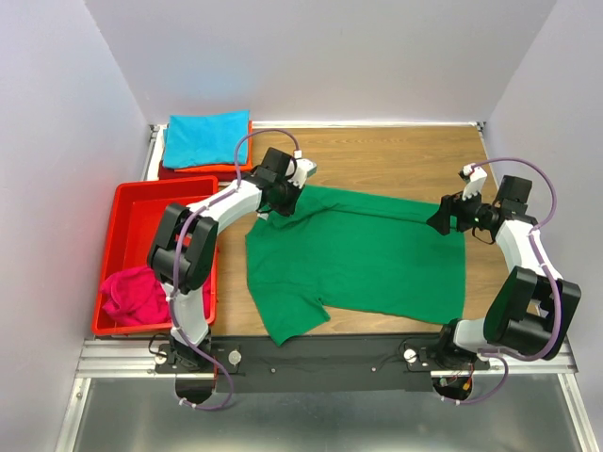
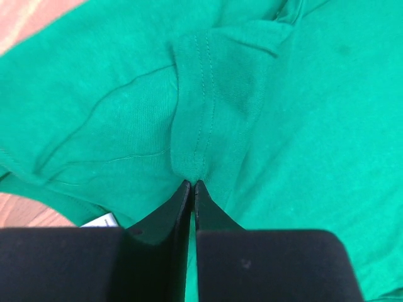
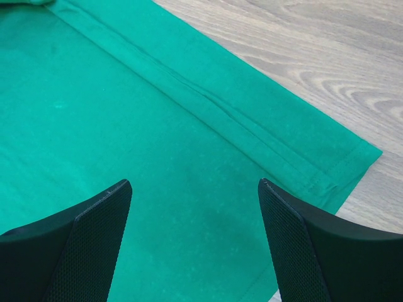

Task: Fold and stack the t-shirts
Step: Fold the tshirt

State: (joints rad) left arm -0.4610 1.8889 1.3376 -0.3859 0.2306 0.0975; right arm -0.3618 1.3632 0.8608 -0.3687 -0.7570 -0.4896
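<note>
Where left gripper (image 2: 192, 184) meets cloth: jaws all but together, nipping a stitched ridge of green t-shirt (image 2: 113, 113) near white neck label (image 2: 104, 220).
Right gripper (image 3: 194, 184): wide apart, holding nothing, hovering over hem (image 3: 271, 126) near its corner.
Green t-shirt, placement: spread flat on table (image 1: 396, 155), collar toward left arm, one sleeve at near edge.
Other shirts: teal t-shirt (image 1: 204, 138) folded at far left; magenta t-shirt (image 1: 132, 294) bunched in red tray (image 1: 141, 191).
Risk 1: thin pinch, likely to slip out under a pull, owing to narrow ridge.
Risk 2: one-sided lift, likely to skew or bunch cloth, owing to unheld hem end.
Left wrist only: pinch itself, hidden under wrist in top view.
Right wrist only: double stitching, hem corner on bare wood.
Top view only: full layout, both arms, other shirts.
</note>
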